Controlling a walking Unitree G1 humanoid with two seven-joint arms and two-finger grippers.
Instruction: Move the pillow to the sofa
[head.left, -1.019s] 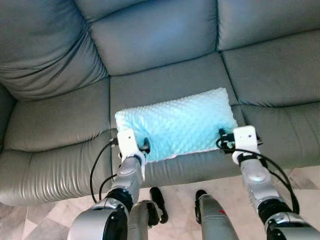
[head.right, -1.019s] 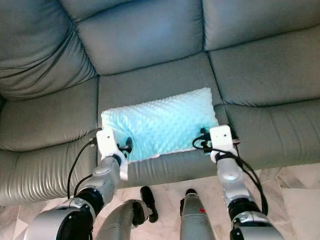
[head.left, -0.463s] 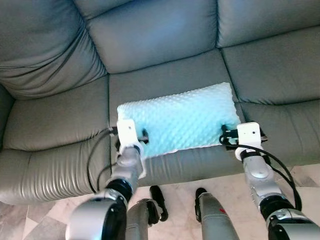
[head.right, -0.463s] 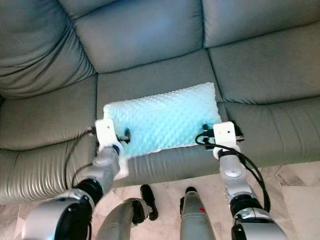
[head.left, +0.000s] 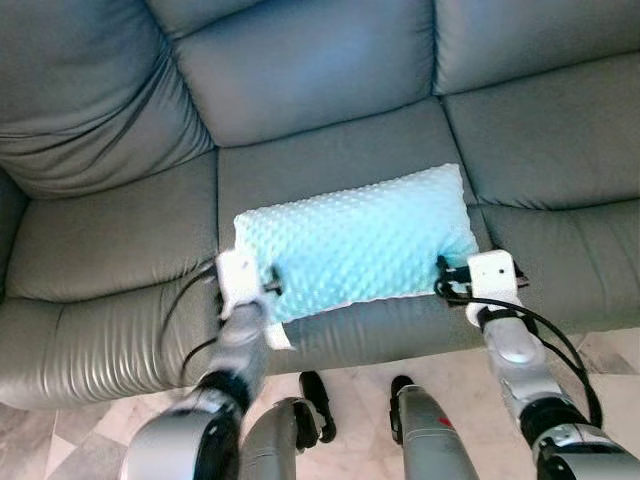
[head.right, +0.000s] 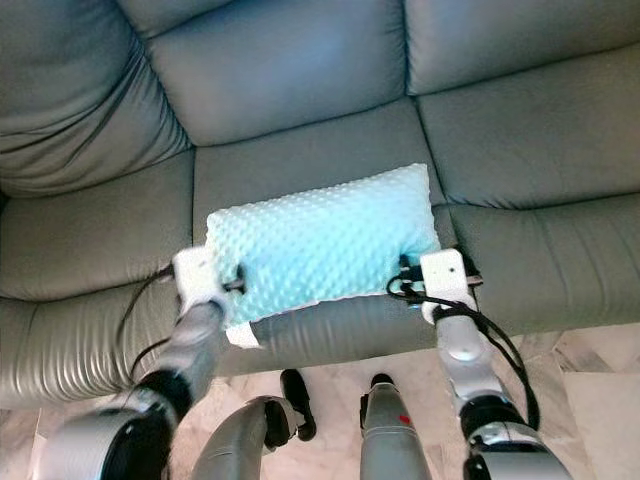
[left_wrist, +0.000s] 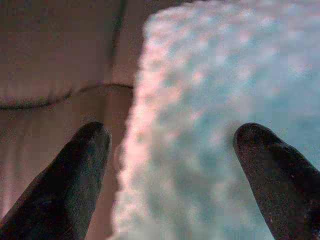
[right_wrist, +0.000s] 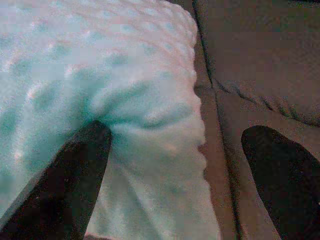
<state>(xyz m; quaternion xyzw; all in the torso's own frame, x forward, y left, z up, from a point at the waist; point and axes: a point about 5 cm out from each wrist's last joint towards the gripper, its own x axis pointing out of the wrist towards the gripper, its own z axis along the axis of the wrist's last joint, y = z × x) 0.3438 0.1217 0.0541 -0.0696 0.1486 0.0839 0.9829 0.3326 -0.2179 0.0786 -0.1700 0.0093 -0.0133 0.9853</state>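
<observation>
Lying flat on grey sofa (head.left: 330, 90) middle seat, blue pillow (head.left: 355, 240) was seen. Left gripper (left_wrist: 167, 142) and right gripper (right_wrist: 175, 150) were placed at its ends, fingers spread wide.

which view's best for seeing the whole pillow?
Left eye view: the whole pillow lies on the sofa seat. The right eye view shows the same. Wrist views catch just its corners between open fingers.
</observation>
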